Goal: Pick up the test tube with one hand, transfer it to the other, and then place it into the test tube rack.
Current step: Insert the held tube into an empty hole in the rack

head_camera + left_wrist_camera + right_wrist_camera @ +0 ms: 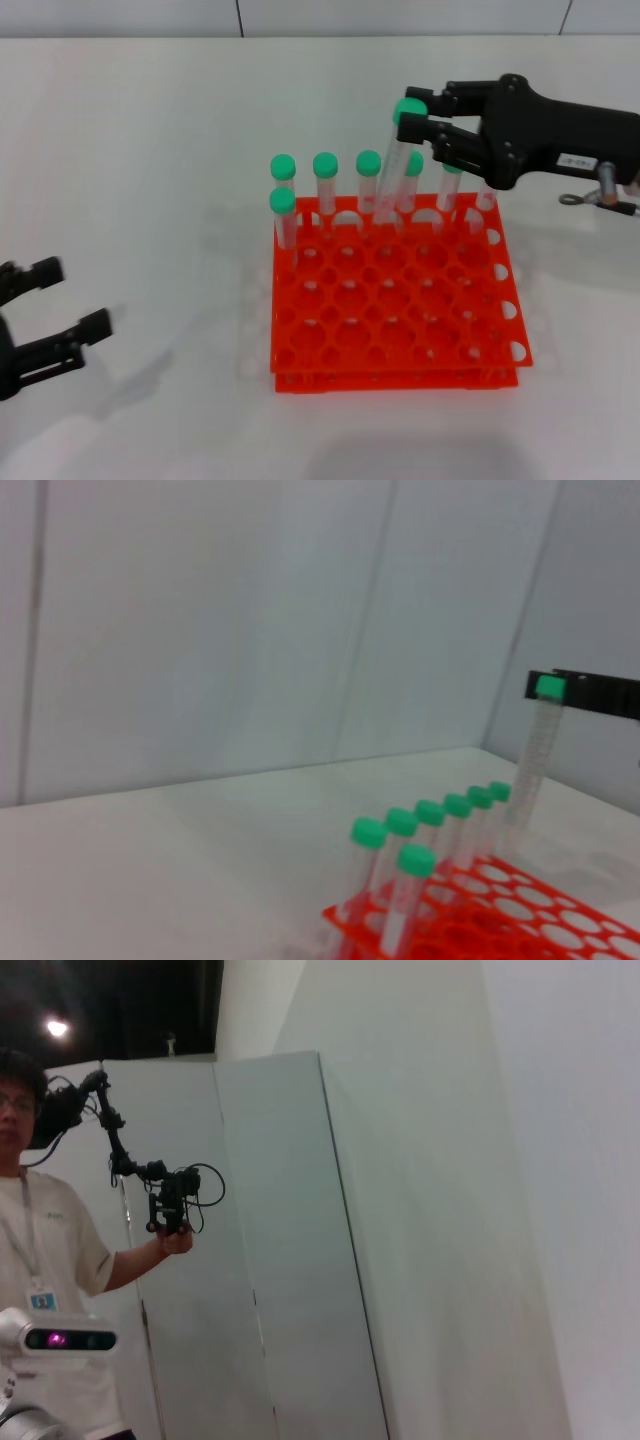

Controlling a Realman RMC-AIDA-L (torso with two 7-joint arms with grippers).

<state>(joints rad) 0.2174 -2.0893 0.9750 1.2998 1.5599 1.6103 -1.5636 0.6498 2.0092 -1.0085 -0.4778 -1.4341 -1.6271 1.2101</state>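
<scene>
My right gripper (422, 112), black with a white label, is shut on the green cap of the test tube (392, 178). It holds the tube tilted over the back row of the orange-red test tube rack (392, 372). The tube's lower end reaches down to the back-row holes. The left wrist view also shows the tube (530, 770) hanging from the right gripper (585, 692) above the rack (520, 925). My left gripper (72, 297) is open and empty at the lower left, away from the rack. The right wrist view shows none of these.
Several other green-capped tubes (325, 180) stand in the rack's back row, and one (283, 215) stands in the second row at the left. The white table (150, 150) surrounds the rack. The right wrist view shows a wall and a person (50, 1250).
</scene>
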